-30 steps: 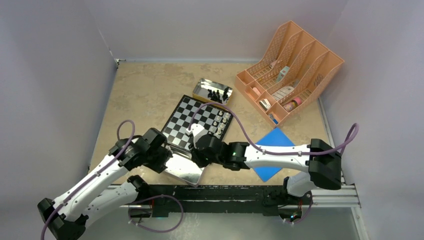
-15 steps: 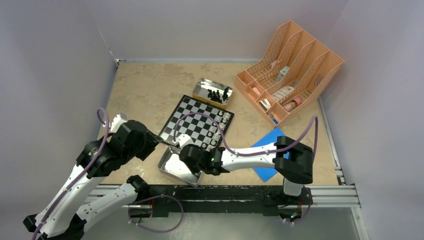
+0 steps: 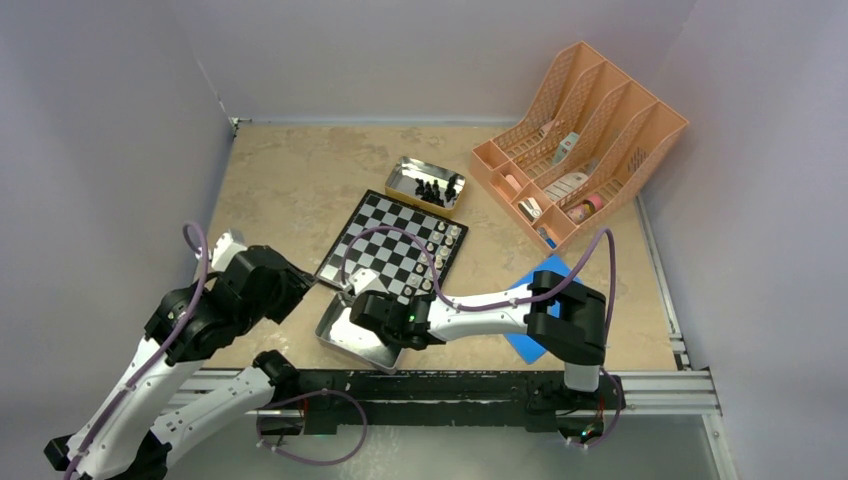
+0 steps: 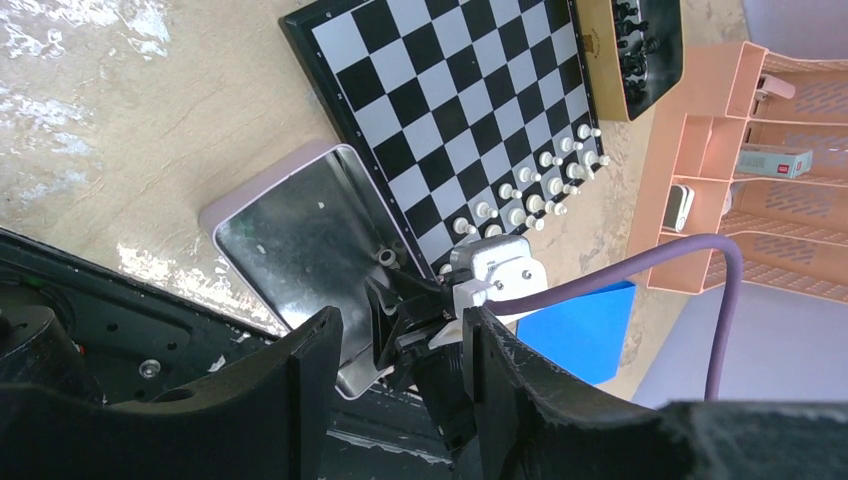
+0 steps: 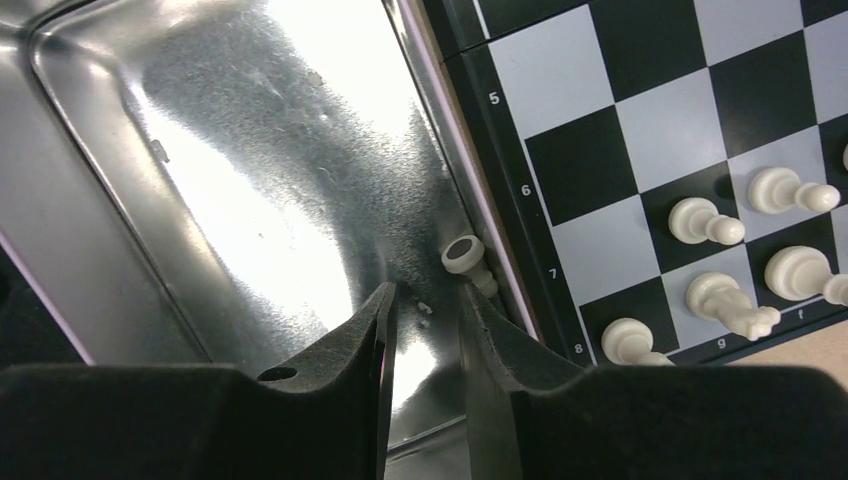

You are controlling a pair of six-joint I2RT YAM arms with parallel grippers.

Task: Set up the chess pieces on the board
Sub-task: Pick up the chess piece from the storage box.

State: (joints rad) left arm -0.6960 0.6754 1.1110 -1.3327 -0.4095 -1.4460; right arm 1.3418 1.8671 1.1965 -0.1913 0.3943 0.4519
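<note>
Right gripper (image 5: 428, 300): fingers narrowly parted, nothing between them, poised low inside the shiny rectangular metal tin (image 5: 250, 200). Just past the right fingertip, against the tin wall nearest the board: one cream-white chess piece (image 5: 465, 258), round base turned toward the camera, judged the last one in that tin. Butted against the same tin: flat black-and-white checkered chessboard (image 5: 640, 120), with cream-white pieces (image 4: 537, 204) massed in two rows along one edge; exact count and correct order not resolvable at this size. All other squares bare. Left gripper (image 4: 398, 320): partly open, empty, held off to the side. In the second metal tin (image 3: 408, 170) beyond the board: black pieces (image 3: 432, 188), none placed yet. Judged just under half complete.
</note>
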